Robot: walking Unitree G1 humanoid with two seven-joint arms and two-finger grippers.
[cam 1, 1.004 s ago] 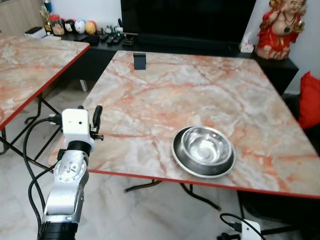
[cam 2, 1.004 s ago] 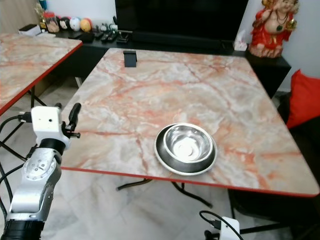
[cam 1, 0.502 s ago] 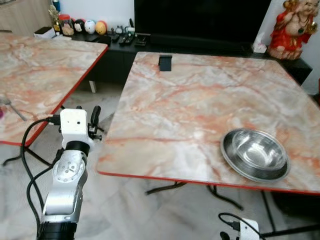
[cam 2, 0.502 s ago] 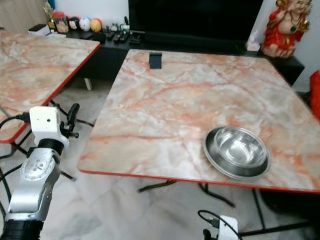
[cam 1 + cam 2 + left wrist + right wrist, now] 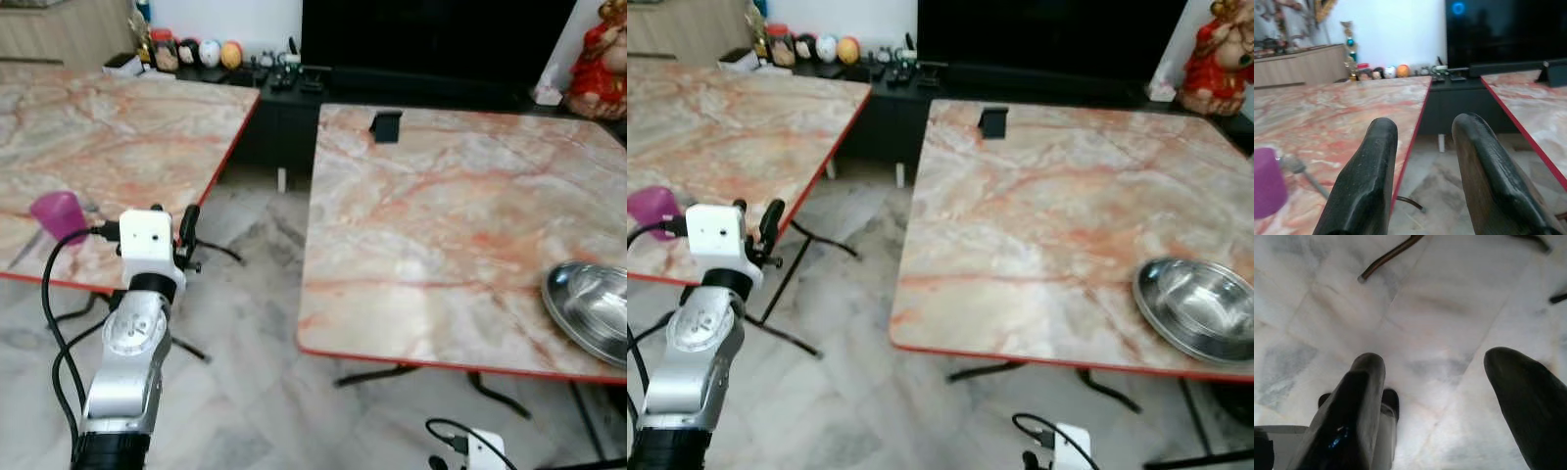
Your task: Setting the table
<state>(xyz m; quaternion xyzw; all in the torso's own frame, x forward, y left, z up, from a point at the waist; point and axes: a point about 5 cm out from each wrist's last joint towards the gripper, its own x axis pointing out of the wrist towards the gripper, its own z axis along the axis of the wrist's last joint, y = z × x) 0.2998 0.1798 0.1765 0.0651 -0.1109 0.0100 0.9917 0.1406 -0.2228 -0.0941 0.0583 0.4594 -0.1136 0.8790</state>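
1. Left eye view: the whole scene has slid to the right over the last second, so I read that as the camera turning left, not the things moving. The shiny round steel bowl on its steel plate (image 5: pixel 593 308) now sits cut off at the right edge, on the glossy pink-veined marble table with a red rim (image 5: pixel 441 225). A second marble table of the same pattern (image 5: pixel 108 147) has come in at upper left, and on it, at the left edge, stands a translucent purple plastic cup (image 5: pixel 59 215). My guess is I'm turning to fetch the next piece of the setting from there.

2. Right eye view: the left gripper (image 5: pixel 767 223) is raised at lower left, in front of the second table's near edge, beside its white boxy wrist camera. A small black stand (image 5: pixel 992 121) sits upright at the far end of the first table.

3. Left wrist view: its two matte black rounded fingers (image 5: pixel 1366 186) are spread with nothing between them. The purple cup shows at the lower left, with a thin grey utensil (image 5: pixel 1300 171) lying beside it, too blurred to name.

4. Right wrist view: the right gripper (image 5: pixel 1442 396) hangs idle over pale veined marble floor tiles (image 5: pixel 1449 323), fingers wide apart and empty.
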